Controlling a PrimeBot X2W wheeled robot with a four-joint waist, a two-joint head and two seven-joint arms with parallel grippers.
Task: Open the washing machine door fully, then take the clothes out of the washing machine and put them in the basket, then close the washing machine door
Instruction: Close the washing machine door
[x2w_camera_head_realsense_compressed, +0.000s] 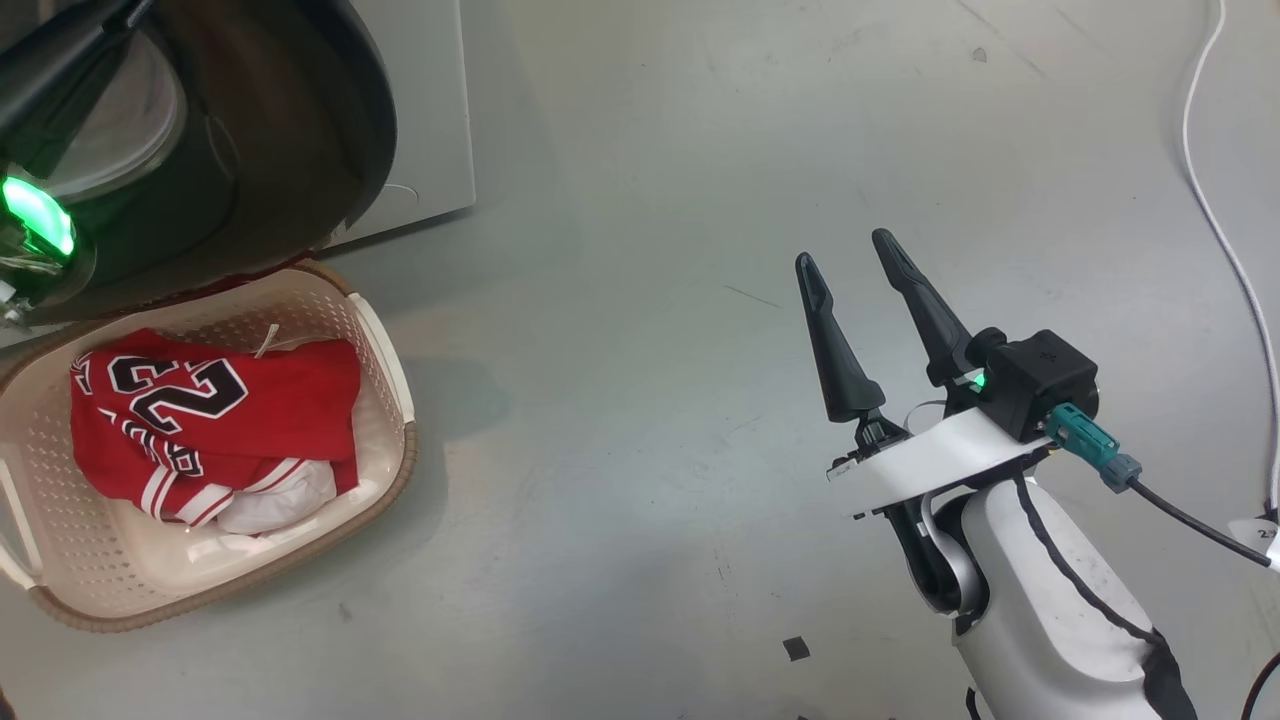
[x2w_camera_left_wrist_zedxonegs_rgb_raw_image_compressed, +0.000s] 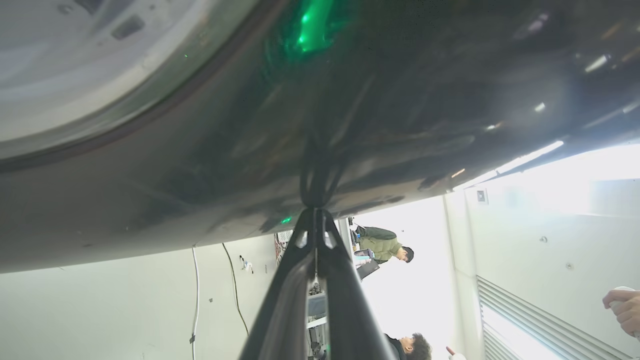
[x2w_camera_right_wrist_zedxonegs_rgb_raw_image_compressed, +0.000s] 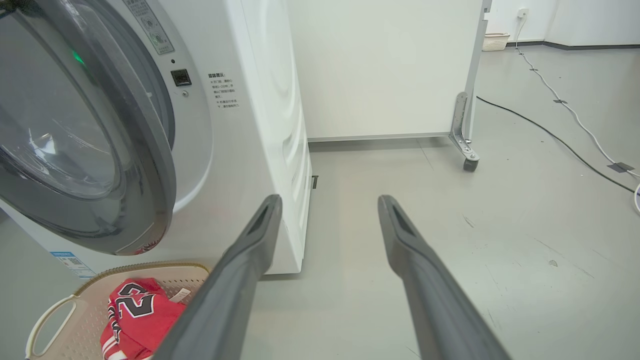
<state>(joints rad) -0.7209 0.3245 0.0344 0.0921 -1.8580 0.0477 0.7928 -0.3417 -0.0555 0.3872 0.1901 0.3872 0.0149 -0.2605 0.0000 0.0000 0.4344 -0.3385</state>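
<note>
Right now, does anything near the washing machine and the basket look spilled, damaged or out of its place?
Nothing stands out. The clothes lie bunched inside the basket, none over its rim or on the floor. The washing machine door stands ajar, undamaged. A small dark scrap lies on the floor near the right arm.

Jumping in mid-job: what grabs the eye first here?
The red clothes, number 23 showing, lie piled in the basket at the head view's lower left. Just above looms the glossy black washing machine door, the shut left claw tip-first against its rim in the left wrist view. The right claw hangs open over the grey floor.
</note>
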